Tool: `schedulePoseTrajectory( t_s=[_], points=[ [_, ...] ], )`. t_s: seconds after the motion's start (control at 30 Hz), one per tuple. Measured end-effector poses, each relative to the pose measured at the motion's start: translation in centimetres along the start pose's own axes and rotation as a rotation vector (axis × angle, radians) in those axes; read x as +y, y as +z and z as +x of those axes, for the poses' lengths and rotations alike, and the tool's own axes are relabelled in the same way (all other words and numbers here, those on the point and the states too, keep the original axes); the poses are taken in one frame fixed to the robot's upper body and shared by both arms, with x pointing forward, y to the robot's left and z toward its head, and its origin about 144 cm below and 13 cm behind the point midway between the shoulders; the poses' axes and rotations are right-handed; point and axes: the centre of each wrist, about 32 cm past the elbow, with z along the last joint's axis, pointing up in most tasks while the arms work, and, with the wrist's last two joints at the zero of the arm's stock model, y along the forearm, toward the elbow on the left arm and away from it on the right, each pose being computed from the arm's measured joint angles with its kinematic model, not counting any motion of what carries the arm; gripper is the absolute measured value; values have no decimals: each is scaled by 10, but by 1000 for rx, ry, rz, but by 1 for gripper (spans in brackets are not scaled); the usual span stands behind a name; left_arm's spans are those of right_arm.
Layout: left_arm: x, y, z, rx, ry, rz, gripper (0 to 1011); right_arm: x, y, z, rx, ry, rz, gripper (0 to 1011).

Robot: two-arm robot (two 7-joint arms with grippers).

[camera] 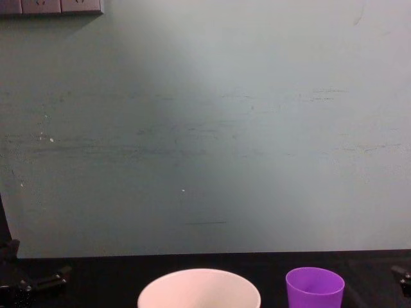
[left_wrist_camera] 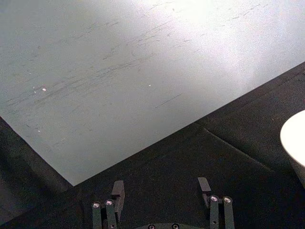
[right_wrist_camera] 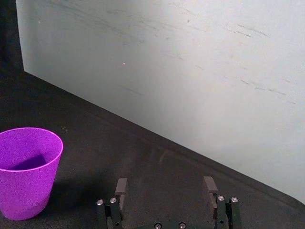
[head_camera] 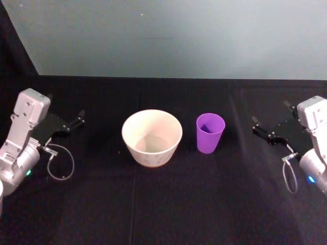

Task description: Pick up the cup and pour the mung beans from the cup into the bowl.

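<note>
The purple cup (head_camera: 210, 133) stands upright on the black table, just right of the wide white bowl (head_camera: 153, 154). Its inside is in shadow, and the mung beans are hidden from me. My right gripper (head_camera: 259, 127) hovers open to the right of the cup, well apart from it; the right wrist view shows the cup (right_wrist_camera: 27, 171) off to one side of the open gripper (right_wrist_camera: 165, 187). To the left of the bowl my left gripper (head_camera: 77, 120) is open with nothing in it, and the bowl's rim (left_wrist_camera: 294, 138) edges into the left wrist view beyond the gripper (left_wrist_camera: 161, 189).
A black cloth (head_camera: 168, 204) covers the table, and a pale grey-green wall (camera: 205, 128) rises behind its far edge. The chest view has the bowl (camera: 199, 286) and cup (camera: 314, 287) low in the picture. A loose cable loop (head_camera: 60, 163) hangs by the left wrist.
</note>
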Motion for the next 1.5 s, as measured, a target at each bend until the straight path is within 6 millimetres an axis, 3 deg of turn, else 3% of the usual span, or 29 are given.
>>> schedulePoseTrajectory(
  t_s=[0.9, 1.5],
  points=[
    [0, 0, 0, 0, 0, 0, 1000, 0, 0, 0, 0, 1, 0, 1003],
    [0, 0, 0, 0, 0, 0, 1000, -27, -4, -22, 95, 225, -13, 1003]
  ],
)
